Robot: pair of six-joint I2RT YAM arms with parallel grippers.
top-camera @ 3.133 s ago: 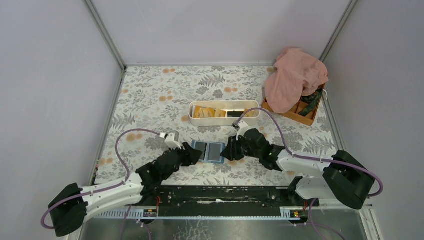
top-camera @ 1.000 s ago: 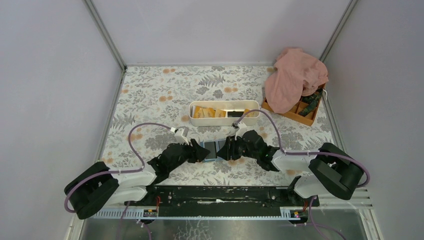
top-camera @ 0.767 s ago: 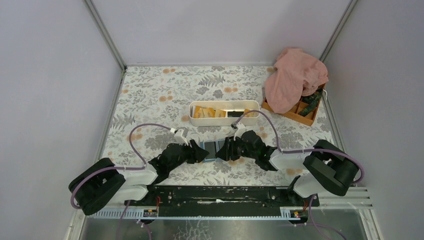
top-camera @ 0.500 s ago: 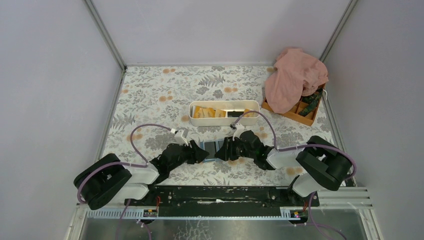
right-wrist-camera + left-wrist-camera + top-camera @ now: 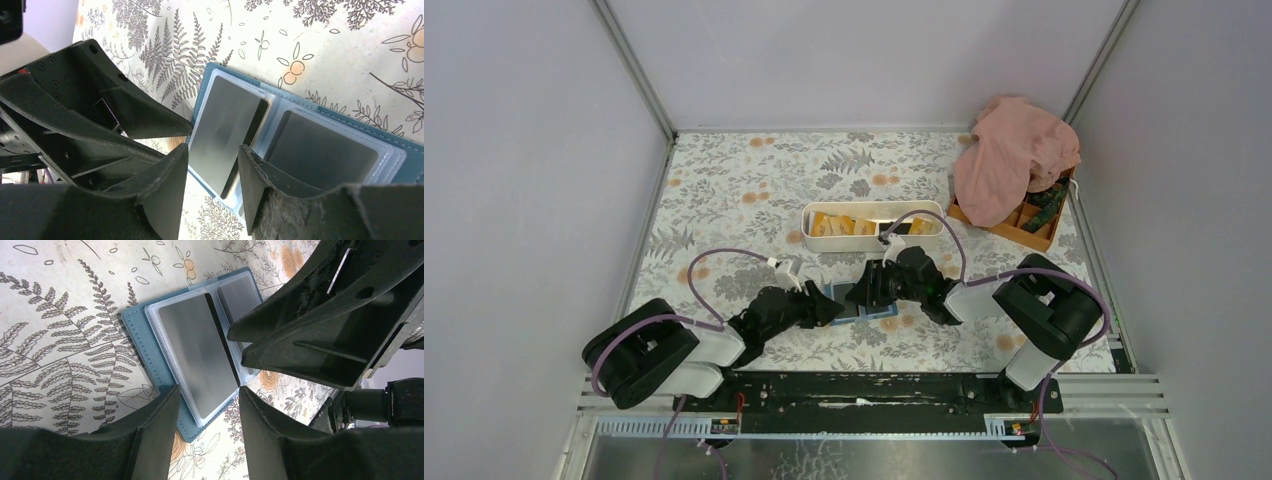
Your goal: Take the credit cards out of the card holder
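Observation:
The blue card holder (image 5: 876, 312) lies open on the floral table, with clear sleeves showing dark cards. In the left wrist view its left pocket holds a dark card (image 5: 197, 350). My left gripper (image 5: 827, 303) is open, its jaws straddling the holder's (image 5: 150, 360) near corner (image 5: 207, 405). My right gripper (image 5: 861, 293) is open and low over the holder (image 5: 320, 150). Its jaws (image 5: 212, 155) straddle a dark card (image 5: 227, 127) that sits skewed and partly out of the left pocket. Another dark card (image 5: 320, 150) fills the right pocket.
A long white tray (image 5: 872, 238) behind the holder holds orange-yellow and black cards. An orange compartment box (image 5: 1022, 228) under a pink cloth (image 5: 1014, 155) stands at the back right. The two grippers' fingertips nearly meet over the holder.
My right gripper has moved slightly left over the holder and now covers part of it. The left gripper has stayed at the holder's left edge.

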